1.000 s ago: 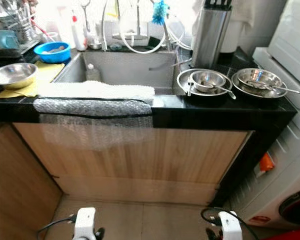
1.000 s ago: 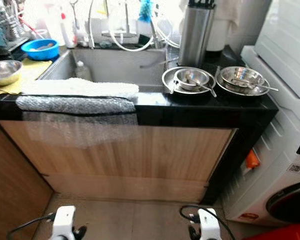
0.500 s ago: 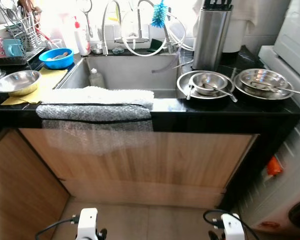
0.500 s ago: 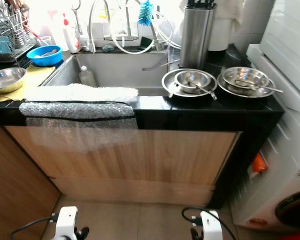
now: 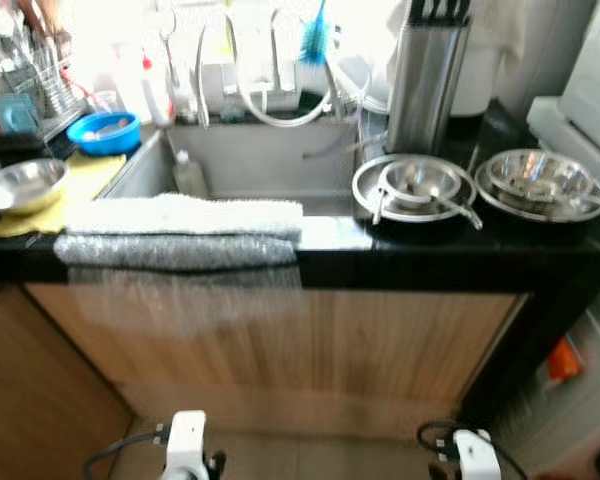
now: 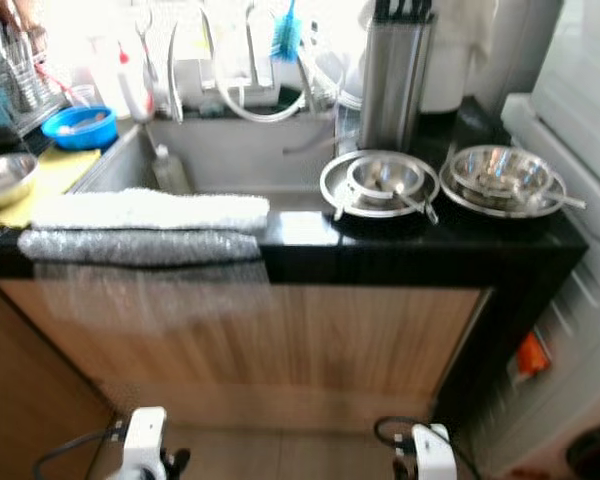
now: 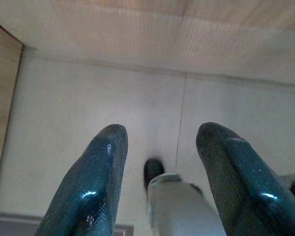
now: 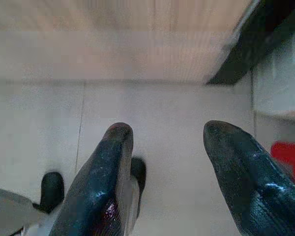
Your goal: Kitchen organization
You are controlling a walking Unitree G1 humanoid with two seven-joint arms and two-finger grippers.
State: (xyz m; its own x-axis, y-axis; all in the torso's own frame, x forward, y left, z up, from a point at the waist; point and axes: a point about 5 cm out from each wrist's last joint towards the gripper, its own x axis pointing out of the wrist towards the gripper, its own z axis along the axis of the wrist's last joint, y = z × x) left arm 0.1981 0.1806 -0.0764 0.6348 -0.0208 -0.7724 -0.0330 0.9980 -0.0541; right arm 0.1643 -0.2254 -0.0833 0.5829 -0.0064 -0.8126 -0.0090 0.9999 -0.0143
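- Left eye view: a black countertop (image 5: 450,255) is seen over a wooden cabinet front (image 5: 280,345), the picture being somewhat blurred. A steel sink (image 5: 260,160) is set into the countertop, and a small bottle (image 5: 188,176) stands inside it at its left end.
- Bubble wrap is laid along the sink's front edge, and draped over the counter edge just below it.
- On the right, a steel bowl (image 5: 418,180) is nested in a wider steel plate (image 5: 414,190) with a spoon resting in it; beside it a second steel bowl set (image 5: 540,183) is placed, also with a utensil in it. A steel knife block (image 5: 425,75) stands behind them.
- On the left, an empty-looking steel bowl (image 5: 20,184) sits on a yellow cloth (image 5: 65,185); a blue bowl (image 5: 104,131) behind it holds something that cannot be made out.
- Right eye view: the same counter is shown, with a white appliance (image 6: 580,90) at its right end.
- Left wrist view: the left gripper (image 7: 160,142) is held low over a pale tiled floor (image 7: 88,93), its fingers spread wide with nothing between them.
- Right wrist view: the right gripper (image 8: 167,142) is likewise held above the floor, fingers wide apart and empty.
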